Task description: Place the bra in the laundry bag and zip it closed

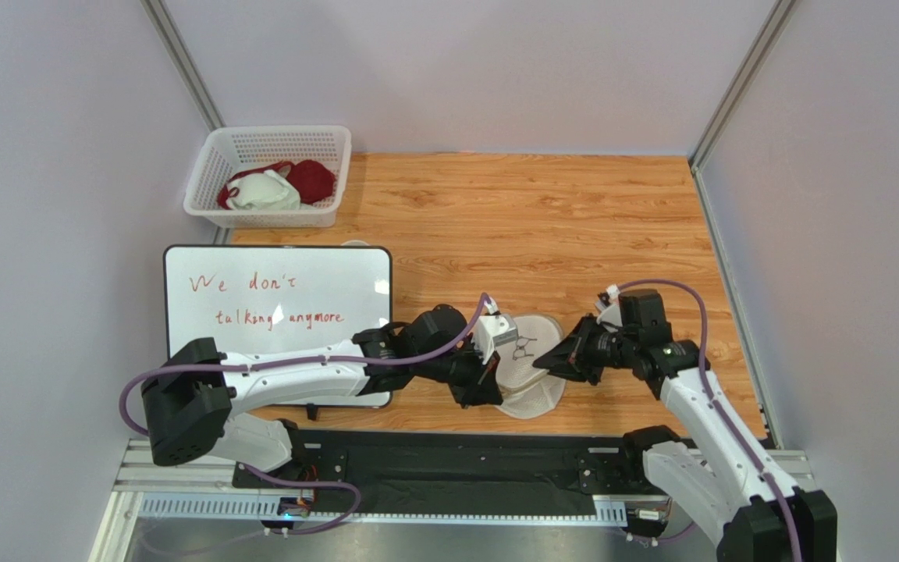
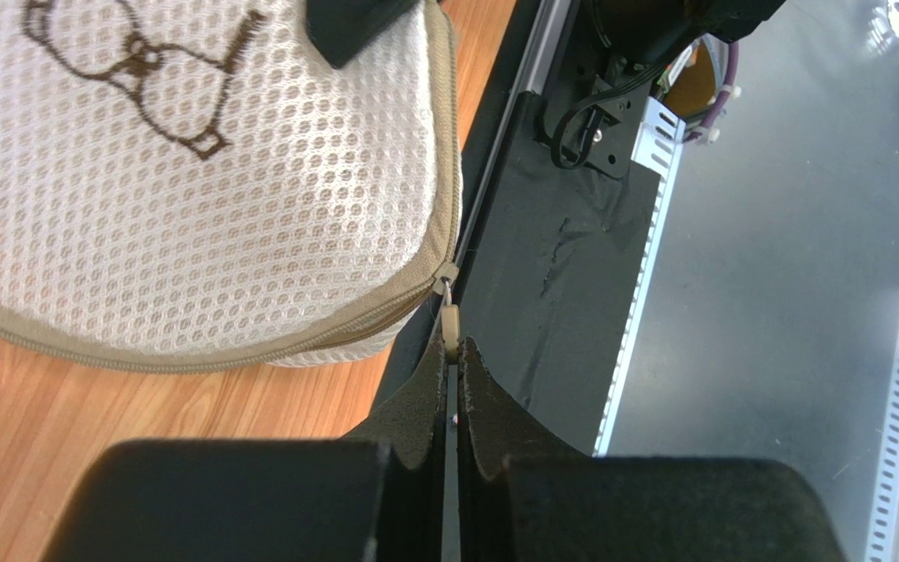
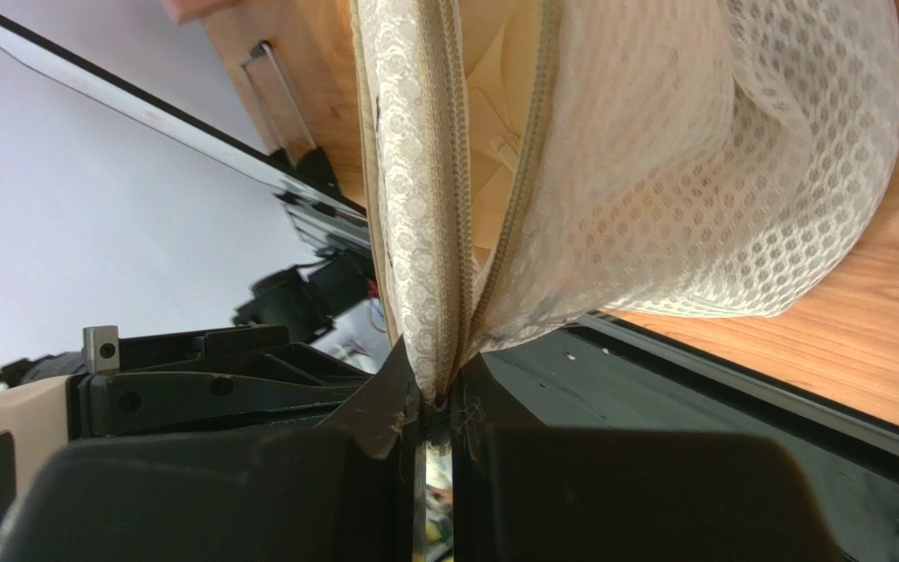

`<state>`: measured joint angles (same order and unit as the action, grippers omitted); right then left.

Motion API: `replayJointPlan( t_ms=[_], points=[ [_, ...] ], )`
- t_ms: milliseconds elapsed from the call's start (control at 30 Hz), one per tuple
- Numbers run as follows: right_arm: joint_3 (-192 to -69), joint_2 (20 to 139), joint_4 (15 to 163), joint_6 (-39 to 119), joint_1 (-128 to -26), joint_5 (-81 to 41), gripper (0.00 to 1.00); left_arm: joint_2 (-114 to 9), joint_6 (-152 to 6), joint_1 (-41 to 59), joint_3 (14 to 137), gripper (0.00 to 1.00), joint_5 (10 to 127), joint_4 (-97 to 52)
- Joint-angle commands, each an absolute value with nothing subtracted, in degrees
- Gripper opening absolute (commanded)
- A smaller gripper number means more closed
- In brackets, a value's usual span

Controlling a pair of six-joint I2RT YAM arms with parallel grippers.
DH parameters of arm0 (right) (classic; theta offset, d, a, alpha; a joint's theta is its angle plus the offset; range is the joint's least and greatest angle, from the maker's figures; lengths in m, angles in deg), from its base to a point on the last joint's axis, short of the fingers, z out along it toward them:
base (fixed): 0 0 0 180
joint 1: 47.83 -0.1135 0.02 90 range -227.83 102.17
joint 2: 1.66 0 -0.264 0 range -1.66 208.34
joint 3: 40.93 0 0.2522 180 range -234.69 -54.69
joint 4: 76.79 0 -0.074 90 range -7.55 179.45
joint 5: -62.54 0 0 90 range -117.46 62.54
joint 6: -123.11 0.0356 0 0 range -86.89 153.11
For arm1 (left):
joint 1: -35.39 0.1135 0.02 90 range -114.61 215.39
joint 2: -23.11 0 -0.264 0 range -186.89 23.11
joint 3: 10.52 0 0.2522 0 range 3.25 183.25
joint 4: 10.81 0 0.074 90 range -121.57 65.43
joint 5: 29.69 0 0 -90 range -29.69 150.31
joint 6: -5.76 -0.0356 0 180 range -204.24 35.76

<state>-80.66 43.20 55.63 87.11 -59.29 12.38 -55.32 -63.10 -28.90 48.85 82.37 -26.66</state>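
Observation:
The round off-white mesh laundry bag (image 1: 533,372) lies near the table's front edge between my grippers; its black bra drawing faces up (image 2: 138,59). My left gripper (image 2: 454,351) is shut on the beige zipper pull (image 2: 451,326) at the bag's rim. My right gripper (image 3: 437,392) is shut on the bag's rim fabric (image 3: 419,269) beside the zipper. In the right wrist view the zipper gapes open and the pale beige bra (image 3: 501,105) shows inside the bag.
A whiteboard (image 1: 278,307) with red writing lies left of the bag. A white lattice basket (image 1: 267,176) at the back left holds a dark red and a white garment. The black base rail (image 1: 443,463) runs along the table's near edge.

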Motion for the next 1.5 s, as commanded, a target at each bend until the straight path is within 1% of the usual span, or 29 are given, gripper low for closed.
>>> replayJointPlan(
  t_ms=[0, 100, 200, 300, 333, 400, 433, 500, 533, 600, 667, 700, 767, 800, 833, 867, 967, 1000, 1067, 1100, 1167, 1200, 1233, 1267, 1467],
  points=[
    [-92.11, 50.89, 50.25, 71.37, -60.04, 8.23, 0.08, -56.16, -62.63, -29.03, 51.67, 0.00, 86.58, -24.94],
    [-97.48, 57.82, 51.04, 68.62, -60.57, 8.31, 0.10, -58.27, -59.82, -29.03, 52.29, 0.00, 87.64, -19.94],
    [-102.31, 64.84, 51.57, 66.51, -62.24, 9.54, 0.14, -60.29, -57.26, -29.03, 53.69, 0.00, 85.89, -17.64],
    [-105.57, 68.55, 50.70, 65.46, -64.52, 7.71, 0.33, -61.61, -54.98, -29.03, 55.27, 0.00, 81.59, -17.54],
    [-106.10, 68.74, 49.04, 64.58, -65.05, 5.52, 0.47, -62.14, -54.54, -29.03, 56.15, 0.00, 80.18, -17.98],
    [-107.77, 68.13, 46.22, 63.70, -65.14, 1.57, 0.59, -62.67, -54.10, -29.03, 57.03, 0.00, 76.49, -19.90],
    [-107.95, 65.78, 43.68, 63.26, -65.14, -3.50, 0.68, -63.10, -54.10, -29.03, 57.82, 0.00, 75.78, -20.35],
    [-108.04, 62.52, 41.47, 63.08, -65.14, -8.01, 0.76, -63.19, -54.01, -29.03, 58.09, 0.00, 74.99, -20.71],
    [-107.78, 59.28, 39.63, 63.08, -65.14, -11.51, 0.81, -63.28, -54.01, -29.03, 58.18, 0.00, 74.90, -20.62],
    [-105.51, 55.84, 38.74, 64.39, -65.14, -12.51, 0.84, -63.37, -54.10, -29.03, 58.09, 0.00, 75.25, -20.18],
    [-103.13, 51.70, 39.00, 66.32, -65.06, -9.63, 0.84, -63.55, -54.45, -29.03, 58.18, 0.00, 75.68, -20.09],
    [-99.72, 50.56, 39.96, 68.85, -65.14, -7.87, 0.84, -63.63, -54.62, -29.03, 58.44, 0.00, 76.04, -20.18],
    [-95.67, 47.49, 45.31, 72.55, -65.23, -1.20, 0.80, -63.81, -55.06, -29.03, 58.62, 0.00, 77.17, -20.27],
    [-92.25, 46.51, 47.76, 76.31, -65.67, 1.95, 0.74, -63.81, -55.06, -29.03, 58.79, 0.00, 77.53, -20.27],
    [-90.48, 45.98, 52.66, 78.09, -66.11, 2.94, 0.71, -63.81, -55.06, -29.12, 58.88, 0.00, 77.97, -20.27],
    [-89.41, 45.19, 54.71, 79.41, -66.55, 3.39, 0.67, -63.81, -54.97, -29.03, 58.88, 0.00, 78.15, -20.27],
    [-87.56, 45.27, 58.59, 82.50, -68.39, 2.78, 0.52, -63.72, -54.80, -29.12, 58.79, 0.00, 78.50, -20.53],
    [-87.56, 45.80, 58.86, 82.94, -68.92, 2.60, 0.45, -63.55, -54.71, -29.12, 58.53, 0.00, 78.50, -20.53],
    [-87.38, 46.33, 59.22, 83.38, -69.01, 1.99, 0.35, -63.28, -54.45, -29.12, 58.09, 0.00, 78.15, -20.71],
    [-87.73, 46.68, 58.69, 83.29, -69.01, 1.46, 0.26, -63.02, -54.36, -29.12, 57.48, 0.00, 77.80, -20.97],
    [-89.13, 46.77, 56.50, 81.98, -68.92, -1.17, 0.17, -62.23, -53.49, -29.12, 56.51, 0.00, 75.70, -22.45],
    [-89.66, 46.68, 55.45, 81.28, -68.66, -2.48, 0.07, -61.79, -53.22, -29.12, 55.46, 0.00, 74.64, -23.42],
    [-90.28, 46.68, 54.83, 80.05, -68.66, -3.02, 0.03, -61.01, -53.22, -29.12, 54.76, 0.00, 72.72, -24.21],
    [-91.33, 46.85, 54.21, 79.26, -68.40, -3.37, 0.00, -60.56, -53.30, -29.03, 53.97, 0.00, 72.00, -26.05],
    [-93.01, 48.96, 53.32, 75.22, -64.27, 1.19, 0.00, -53.36, -54.62, -27.72, 45.28, 0.00, 66.11, -31.94]
  ],
)
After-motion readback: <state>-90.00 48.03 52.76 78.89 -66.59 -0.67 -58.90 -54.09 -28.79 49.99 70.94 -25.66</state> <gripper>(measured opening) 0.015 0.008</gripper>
